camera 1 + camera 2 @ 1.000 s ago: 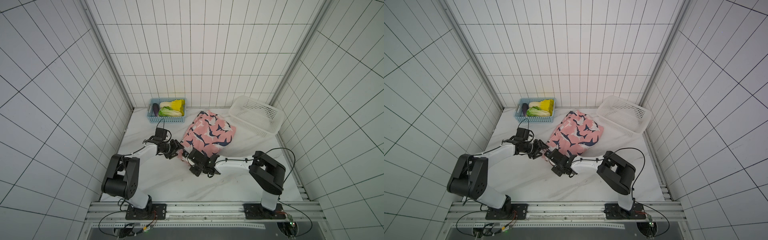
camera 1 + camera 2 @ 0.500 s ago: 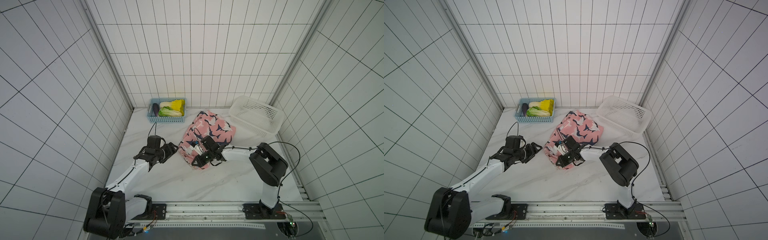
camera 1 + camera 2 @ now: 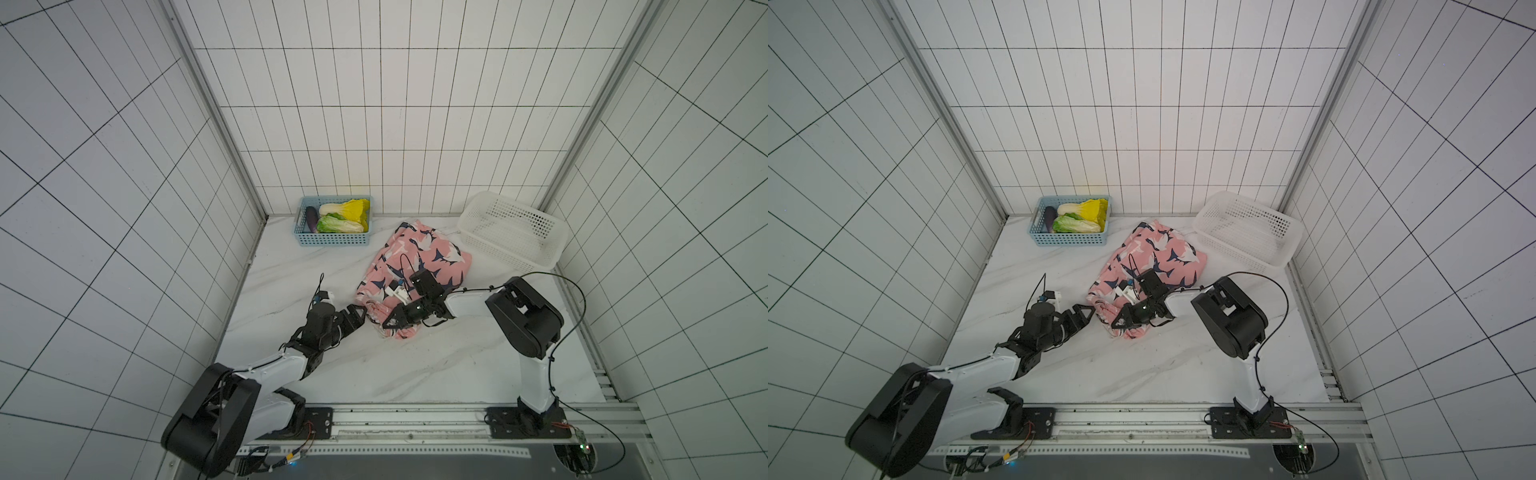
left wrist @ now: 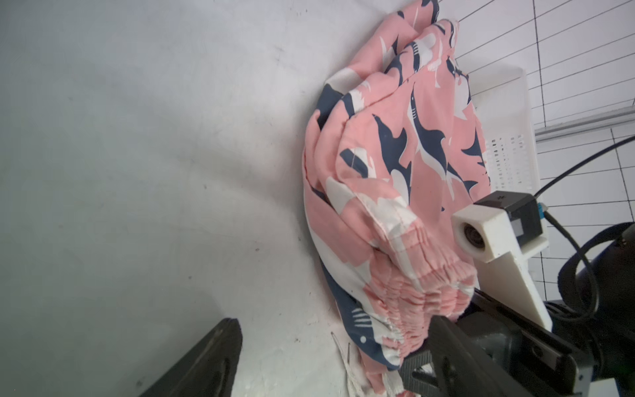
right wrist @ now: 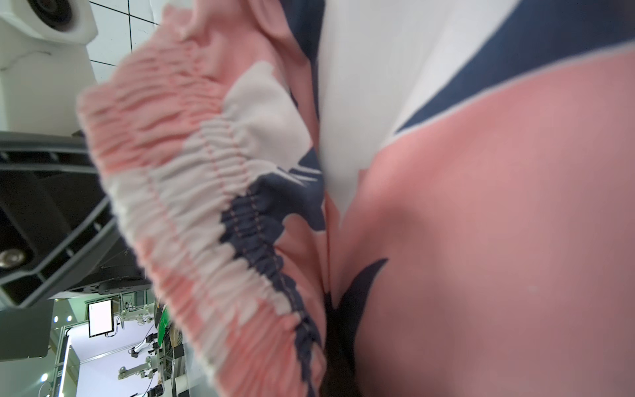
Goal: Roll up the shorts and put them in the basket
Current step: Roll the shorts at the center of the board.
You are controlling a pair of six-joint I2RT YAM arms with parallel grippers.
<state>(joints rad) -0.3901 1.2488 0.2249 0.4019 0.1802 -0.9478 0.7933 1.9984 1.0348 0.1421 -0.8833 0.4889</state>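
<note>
A white marble tabletop (image 3: 374,365) is seen from above in both top views. The shorts (image 3: 419,266), pink with navy-and-white sharks, lie in a loose, creased heap in the middle of the tabletop, reaching toward the back. They are flanked by a blue basket (image 3: 332,240) of vegetables at the back edge and an empty white basket (image 3: 511,249) in the back right corner.

The gathered waistband (image 4: 422,275), at the heap's front end, is pinched in the closed jaws of the right gripper (image 3: 388,323). The left gripper (image 3: 360,318) is held just beside that end, on its left, with its jaws spread wide and nothing in them. A white drawstring (image 4: 347,364) trails on the tabletop under the waistband.

Rolling appears barely begun. With the band held at one point only, a skewed, cone-shaped roll is likely. The whole heap could be dragged across the smooth marble rather than turned over. The drawstring might be caught in the jaws, and the two grippers, being so close, could be knocked together.
</note>
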